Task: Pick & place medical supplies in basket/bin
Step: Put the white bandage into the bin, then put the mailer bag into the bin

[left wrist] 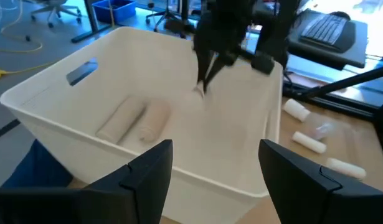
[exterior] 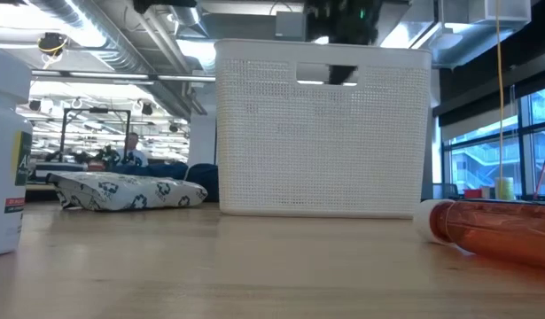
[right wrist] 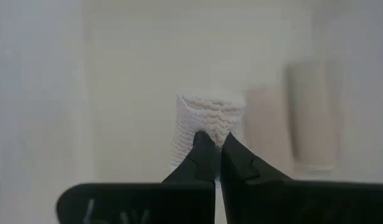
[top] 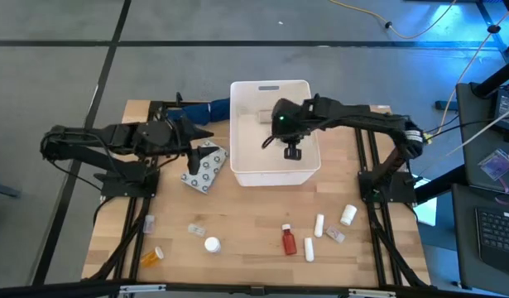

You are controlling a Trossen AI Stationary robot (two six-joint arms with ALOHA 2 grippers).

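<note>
Near the table's (top: 237,240) far edge, centre: white bin (top: 242,170), two beige rolls (left wrist: 132,118) lying inside. Above the bin: right gripper (right wrist: 216,152), jaws pinched on a white gauze roll (right wrist: 207,121). Beside the bin: left gripper (left wrist: 213,165), jaws half apart, empty, over the grey blister pack (top: 204,167). Scattered on the near table: red bottle (top: 288,240), orange bottle (top: 154,257), white bottle (top: 348,215), tubes (top: 319,224).

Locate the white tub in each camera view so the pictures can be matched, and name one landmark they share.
High view: the white tub sits top centre, between the arms.
Low view: it fills the middle, its perforated wall facing the camera.
Left wrist view: seen from above, with beige rolls inside.
Right wrist view: only its pale inside shows.
Shared landmark: the right gripper hanging inside the tub.
</note>
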